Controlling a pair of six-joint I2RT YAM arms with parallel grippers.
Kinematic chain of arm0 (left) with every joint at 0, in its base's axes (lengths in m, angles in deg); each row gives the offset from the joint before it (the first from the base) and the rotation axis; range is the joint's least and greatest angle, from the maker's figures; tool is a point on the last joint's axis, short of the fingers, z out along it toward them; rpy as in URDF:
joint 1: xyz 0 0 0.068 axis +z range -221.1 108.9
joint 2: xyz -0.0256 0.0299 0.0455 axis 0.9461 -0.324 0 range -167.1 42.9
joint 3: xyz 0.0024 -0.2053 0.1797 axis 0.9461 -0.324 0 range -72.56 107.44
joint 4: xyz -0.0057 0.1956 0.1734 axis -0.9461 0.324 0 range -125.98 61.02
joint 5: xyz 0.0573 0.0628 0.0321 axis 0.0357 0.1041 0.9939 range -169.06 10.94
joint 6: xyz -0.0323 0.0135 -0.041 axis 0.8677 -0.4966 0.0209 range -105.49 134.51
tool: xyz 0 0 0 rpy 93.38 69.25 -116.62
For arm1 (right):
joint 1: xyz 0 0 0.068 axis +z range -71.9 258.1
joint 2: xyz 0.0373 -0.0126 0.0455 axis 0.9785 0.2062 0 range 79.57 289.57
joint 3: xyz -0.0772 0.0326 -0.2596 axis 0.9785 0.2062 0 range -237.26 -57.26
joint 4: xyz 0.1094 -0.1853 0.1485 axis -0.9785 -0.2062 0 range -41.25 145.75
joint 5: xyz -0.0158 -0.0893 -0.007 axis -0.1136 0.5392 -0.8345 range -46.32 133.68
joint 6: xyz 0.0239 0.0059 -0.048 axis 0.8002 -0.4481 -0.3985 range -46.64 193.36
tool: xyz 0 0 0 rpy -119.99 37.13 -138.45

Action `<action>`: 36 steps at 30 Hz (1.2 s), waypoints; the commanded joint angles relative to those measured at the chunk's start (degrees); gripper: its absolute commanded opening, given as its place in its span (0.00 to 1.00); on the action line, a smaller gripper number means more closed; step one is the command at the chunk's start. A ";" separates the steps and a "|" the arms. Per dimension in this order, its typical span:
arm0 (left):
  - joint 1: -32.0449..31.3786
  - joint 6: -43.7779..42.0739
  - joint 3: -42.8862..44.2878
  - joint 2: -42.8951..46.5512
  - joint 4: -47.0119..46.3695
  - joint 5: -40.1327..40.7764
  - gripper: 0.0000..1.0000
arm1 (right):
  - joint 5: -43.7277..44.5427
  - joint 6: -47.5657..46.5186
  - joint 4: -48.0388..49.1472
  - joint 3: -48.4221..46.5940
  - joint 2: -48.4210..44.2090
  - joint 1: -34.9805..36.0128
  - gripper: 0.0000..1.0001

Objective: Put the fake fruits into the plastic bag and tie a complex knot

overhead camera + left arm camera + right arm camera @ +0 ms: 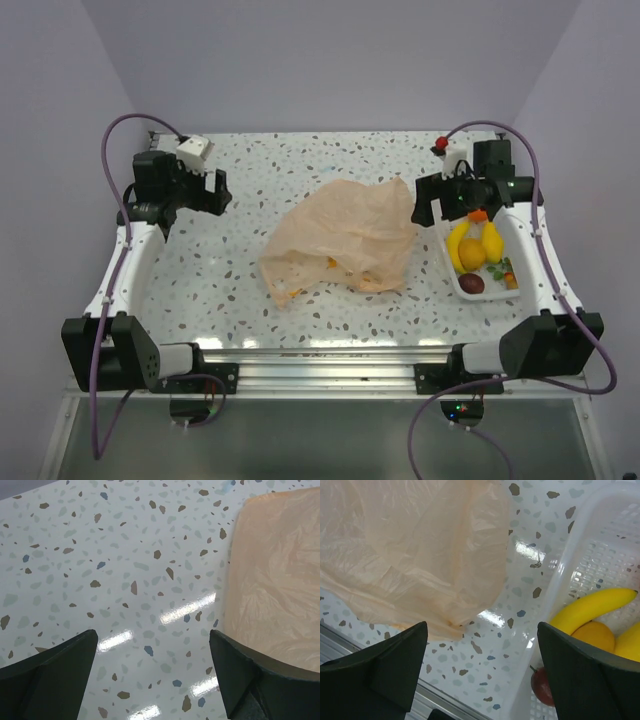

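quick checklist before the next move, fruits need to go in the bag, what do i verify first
1. The left gripper is open and empty: ok.
2. The right gripper is open and empty: ok.
3. Fruit is within reach: ok. The banana, yellow pear-shaped fruit, orange and plum lie in the white tray beside the right gripper.
4. The plastic bag has its mouth open: cannot tell. It lies crumpled mid-table and no opening shows.
5. Fruit is bagged: not ok. Most of it sits in the tray. An orange spot shows through the bag, but what it is cannot be told.
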 commanded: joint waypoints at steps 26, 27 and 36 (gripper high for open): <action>-1.81 -22.28 -12.88 11.49 6.30 -19.23 0.97 | -0.15 6.12 8.67 -23.37 34.42 6.15 0.17; -2.69 -23.34 -11.47 10.88 8.40 -18.44 0.96 | -0.06 6.38 8.67 -24.35 35.48 6.15 0.17; -19.37 -25.38 -3.20 9.13 11.25 -4.23 1.00 | -3.40 9.55 9.73 -36.04 44.18 6.15 0.22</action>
